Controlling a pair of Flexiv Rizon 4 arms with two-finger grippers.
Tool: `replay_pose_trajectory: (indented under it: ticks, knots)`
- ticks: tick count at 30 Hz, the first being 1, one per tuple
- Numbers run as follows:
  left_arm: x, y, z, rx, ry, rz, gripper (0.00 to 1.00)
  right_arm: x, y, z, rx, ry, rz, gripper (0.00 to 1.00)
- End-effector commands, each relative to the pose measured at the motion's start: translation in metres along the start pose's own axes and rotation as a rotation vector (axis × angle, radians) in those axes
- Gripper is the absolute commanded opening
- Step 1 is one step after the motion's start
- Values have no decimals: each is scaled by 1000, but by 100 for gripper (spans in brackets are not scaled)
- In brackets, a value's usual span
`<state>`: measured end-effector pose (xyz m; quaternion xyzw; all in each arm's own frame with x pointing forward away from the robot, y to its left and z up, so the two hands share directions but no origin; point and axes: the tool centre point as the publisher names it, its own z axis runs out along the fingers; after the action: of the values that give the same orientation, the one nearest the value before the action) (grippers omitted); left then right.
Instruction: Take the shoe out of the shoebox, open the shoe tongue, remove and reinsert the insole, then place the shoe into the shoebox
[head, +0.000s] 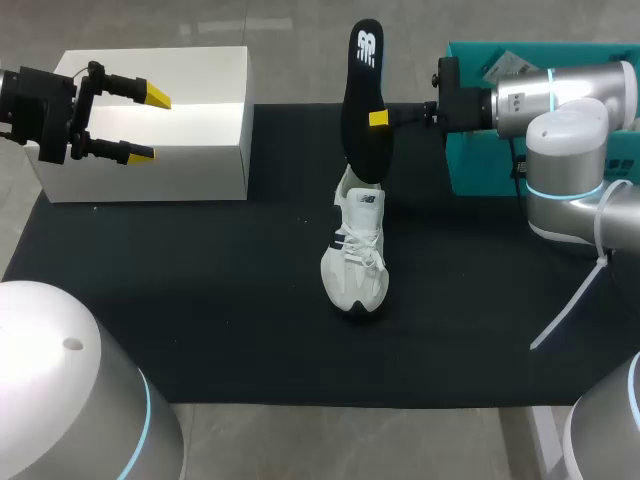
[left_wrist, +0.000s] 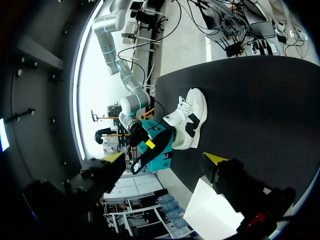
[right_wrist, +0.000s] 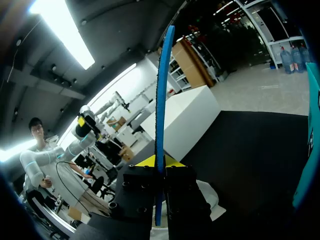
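Insole (head: 362, 100) upright between right fingers (head: 378, 119), above shoe (head: 356, 260); left fingers (head: 155, 96) apart

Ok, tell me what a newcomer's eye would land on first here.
The black insole stands out most: it is held on end in the right gripper, over the heel of the white shoe in the middle of the black mat. Next comes the left gripper, its yellow-tipped fingers wide open and holding nothing, at the white shoebox on the left.
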<state>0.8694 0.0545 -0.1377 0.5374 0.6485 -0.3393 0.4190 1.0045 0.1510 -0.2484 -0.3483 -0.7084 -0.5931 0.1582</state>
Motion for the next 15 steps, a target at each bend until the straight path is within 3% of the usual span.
replay_pose_trajectory:
  ticks: [1,5,15]
  knots:
    - [0,0,0,0,3,0,100,-8,-11,14,-14,-12,-2,0]
    - [0,0,0,0,3,0,100,-12,-18,16,-40,-68,-48,0]
    - [0,0,0,0,3,0,100,-23,-24,21,-6,-133,-135,0]
